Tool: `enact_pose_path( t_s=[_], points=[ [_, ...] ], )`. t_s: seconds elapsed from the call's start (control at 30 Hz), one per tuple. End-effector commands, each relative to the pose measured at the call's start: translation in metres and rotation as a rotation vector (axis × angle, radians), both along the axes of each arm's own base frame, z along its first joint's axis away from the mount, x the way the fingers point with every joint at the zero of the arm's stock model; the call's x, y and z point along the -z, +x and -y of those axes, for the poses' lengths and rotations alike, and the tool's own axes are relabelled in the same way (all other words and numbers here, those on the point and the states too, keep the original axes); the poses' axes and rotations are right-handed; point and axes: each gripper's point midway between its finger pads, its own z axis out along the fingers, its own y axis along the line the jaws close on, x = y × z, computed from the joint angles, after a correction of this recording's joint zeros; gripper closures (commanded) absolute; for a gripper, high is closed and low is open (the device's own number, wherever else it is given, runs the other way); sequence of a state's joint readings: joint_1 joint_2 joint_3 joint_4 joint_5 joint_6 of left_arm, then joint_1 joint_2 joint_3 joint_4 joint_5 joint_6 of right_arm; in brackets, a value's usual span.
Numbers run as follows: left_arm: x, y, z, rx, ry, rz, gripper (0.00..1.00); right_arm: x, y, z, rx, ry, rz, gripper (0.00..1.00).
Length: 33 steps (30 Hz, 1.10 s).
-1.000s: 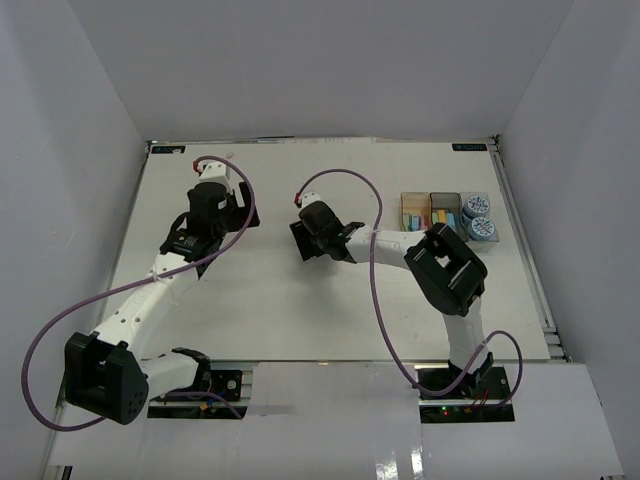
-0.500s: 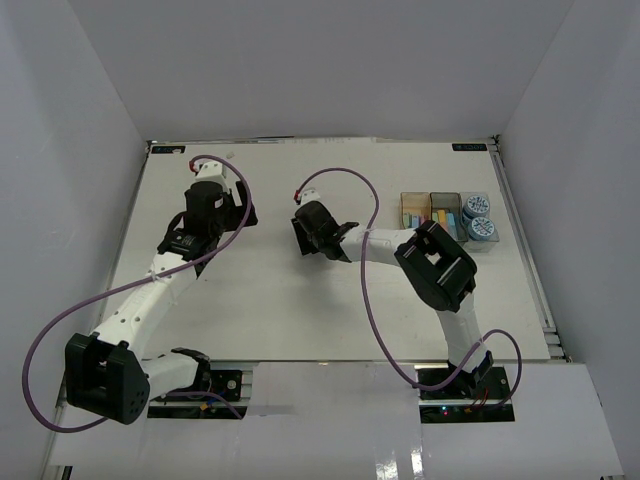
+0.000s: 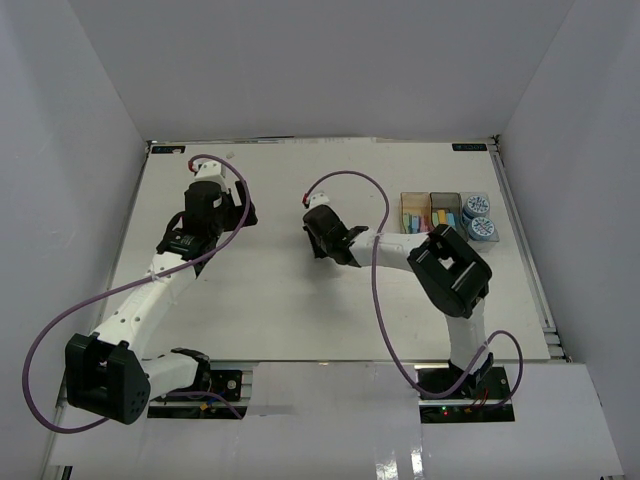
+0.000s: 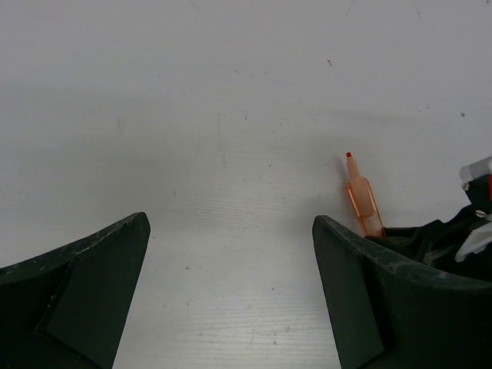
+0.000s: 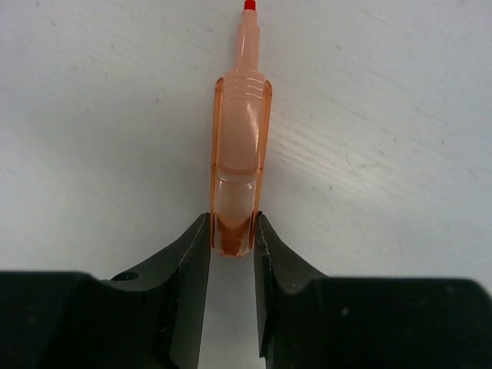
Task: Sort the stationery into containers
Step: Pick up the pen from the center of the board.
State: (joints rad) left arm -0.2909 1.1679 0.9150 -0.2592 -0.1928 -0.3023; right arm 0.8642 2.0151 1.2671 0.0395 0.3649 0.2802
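Right jaws pinch only the tail of our orange marker (image 5: 240, 146) mid-counter, left jaws wide and empty; we risk it pivoting or slipping out en route to the far-right-corner bins (image 3: 445, 194).

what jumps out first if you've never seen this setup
The right gripper is shut on the end of an orange stick with a red tip, near the middle of the table. At the far right stands a row of three small bins holding coloured sticks and two blue-and-white tubs. The left gripper hangs open.
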Motion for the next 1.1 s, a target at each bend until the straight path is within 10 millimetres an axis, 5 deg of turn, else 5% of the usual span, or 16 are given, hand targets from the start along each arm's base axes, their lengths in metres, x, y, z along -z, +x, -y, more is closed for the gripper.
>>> enact_pose_path(
  t_s=[0.0,0.03,0.33,0.6,1.07],
  points=[
    [-0.011,-0.001,0.002,0.013,-0.028,0.033,0.02,-0.048,-0.006,0.007,-0.007,0.038,0.052,0.87],
    [-0.010,-0.002,0.003,0.018,-0.029,0.028,0.02,-0.068,-0.006,0.007,-0.014,0.067,0.081,0.87],
    [-0.012,-0.020,0.044,0.178,-0.216,-0.023,0.02,-0.134,-0.041,0.023,-0.143,0.098,0.107,0.87],
    [-0.012,-0.037,0.075,0.273,-0.401,-0.099,0.02,-0.188,-0.073,0.010,-0.303,0.207,0.168,0.87],
    [-0.020,-0.017,0.082,0.215,-0.499,-0.094,0.02,-0.221,-0.097,0.004,-0.411,0.283,0.240,0.87]
  ],
)
